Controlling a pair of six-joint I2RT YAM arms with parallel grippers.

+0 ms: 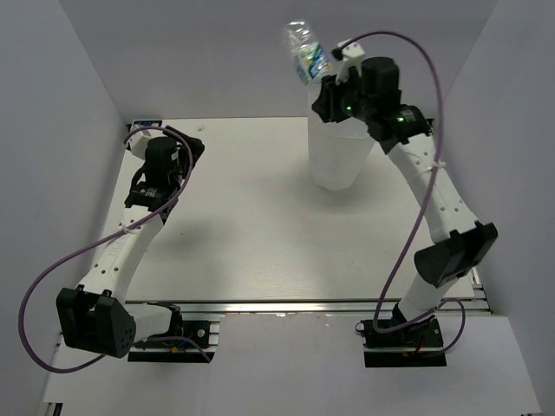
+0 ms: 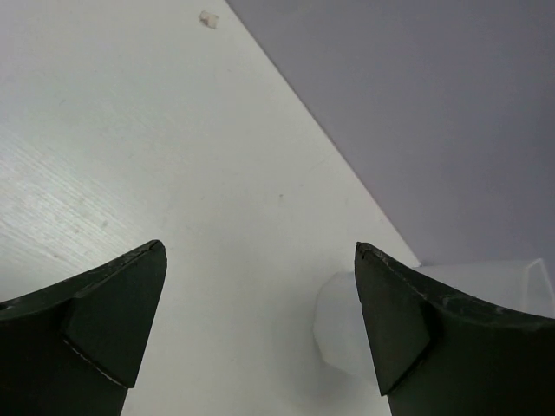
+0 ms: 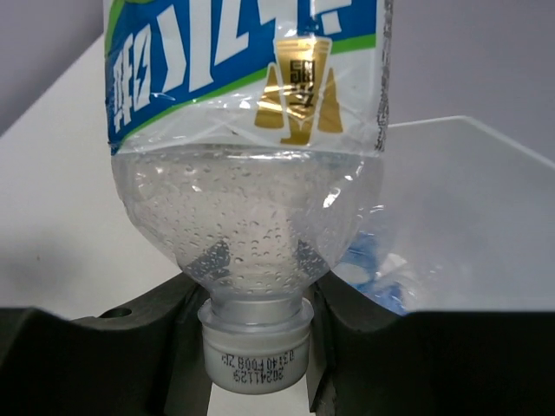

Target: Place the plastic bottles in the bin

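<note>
Bottle (image 1: 305, 54) first: one clear plastic one with a blue label is held up in the air above the bin (image 1: 340, 160). It is pinched at the neck, just above its pale cap (image 3: 256, 351), by the right jaws. The body points up and away from the jaws, and droplets cling to its inside wall. In the right wrist view the bin's translucent rim (image 3: 486, 165) lies beside and behind the bottle. A blurred blue patch (image 3: 375, 276) shows through the bin wall, probably a bottle already inside, though I cannot be sure. No other bottle shows on the worktop (image 1: 243, 225) in the top view, so this looks like a late or final drop.

The step in hand is the release. To do it well, I would first bring the whole length of the bottle over the bin's mouth, not only the neck. From these views I cannot tell whether the far end overhangs the rim. Tipping the wrist so the body leans downward into the opening should let it slide in rather than topple outward. The bin looks light, so the right arm (image 1: 434, 186) should stay off its rim. Only then should the jaws be spread.

The left jaws stand spread apart, holding nothing. They are well up over the worktop towards its far left corner, well apart from the bin, and need not move.
</note>
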